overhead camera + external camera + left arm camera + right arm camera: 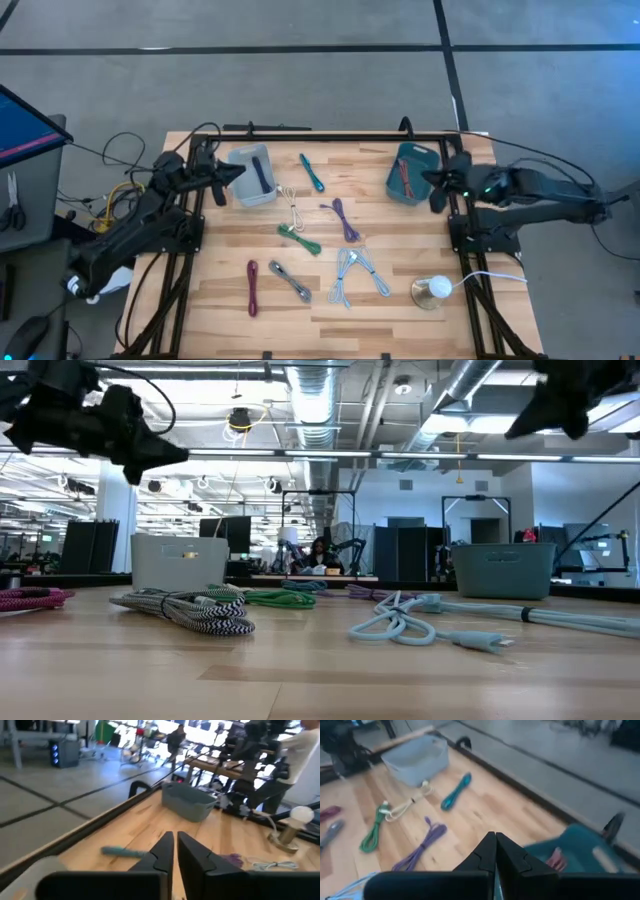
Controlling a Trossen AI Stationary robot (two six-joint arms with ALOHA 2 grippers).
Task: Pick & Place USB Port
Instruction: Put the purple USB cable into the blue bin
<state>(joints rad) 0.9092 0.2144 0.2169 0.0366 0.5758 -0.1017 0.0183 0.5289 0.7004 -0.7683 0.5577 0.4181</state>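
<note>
two bins, cables spread between; no readable writing anywhere.

grey bin [251, 174] holding a dark blue cable [259, 174]; teal bin [411, 171] holding a red cable [404, 176]. left gripper [238, 172] clenched empty beside the grey bin, right gripper [430, 178] clenched empty over the teal bin. teal cable [311, 172], purple cable [341, 219], green cable [299, 238] loose on table [400, 300].

The whole slatted wooden table [330, 255] is seen straight down from overhead. A table-height view looks level across it, close to the cables. The pale grey plastic bin [252, 174], at eleven o'clock overhead, is shared by the right wrist view [415, 759].
</note>
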